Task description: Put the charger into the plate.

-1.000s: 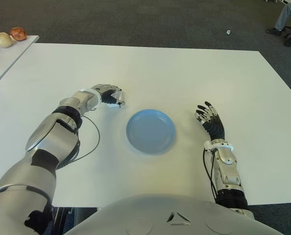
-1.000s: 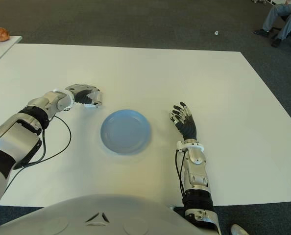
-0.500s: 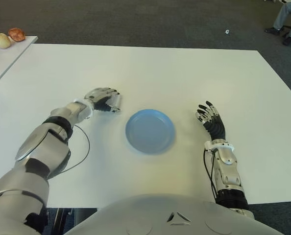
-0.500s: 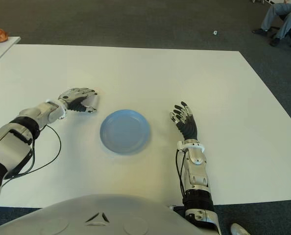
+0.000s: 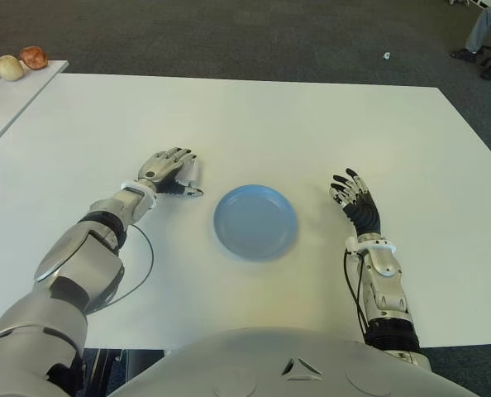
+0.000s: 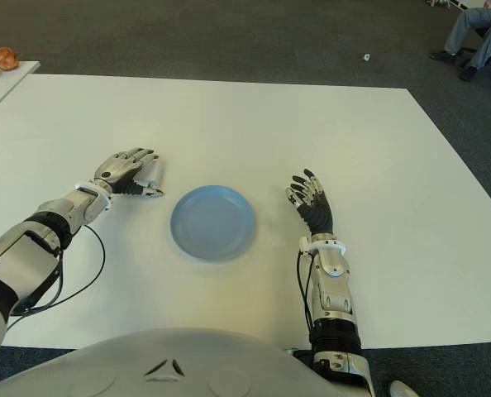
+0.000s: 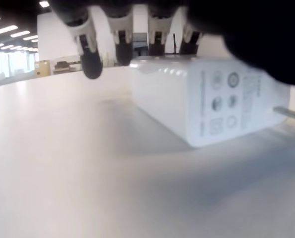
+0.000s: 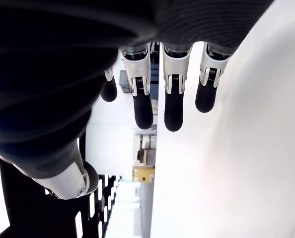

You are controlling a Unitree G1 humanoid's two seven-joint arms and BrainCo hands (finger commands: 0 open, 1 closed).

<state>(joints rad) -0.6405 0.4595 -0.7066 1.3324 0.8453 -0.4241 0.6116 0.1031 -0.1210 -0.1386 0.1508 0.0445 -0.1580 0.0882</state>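
Charger, a white rectangular plastic block (image 7: 207, 101) with metal prongs, lies flat on the white tabletop (image 5: 254, 124) directly under the left hand (image 5: 169, 169), whose fingers (image 7: 88, 52) reach loosely over it without gripping (just left of the round blue plate (image 5: 255, 222)). On the plate's other side, the right hand (image 5: 355, 201) shows with fingers spread, holding nothing.

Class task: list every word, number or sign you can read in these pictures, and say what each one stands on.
No text reads clearly.
Charger, under the left hand: grey round and square marks on its side face, too blurred to read.
Plate, table, right hand: no print visible.
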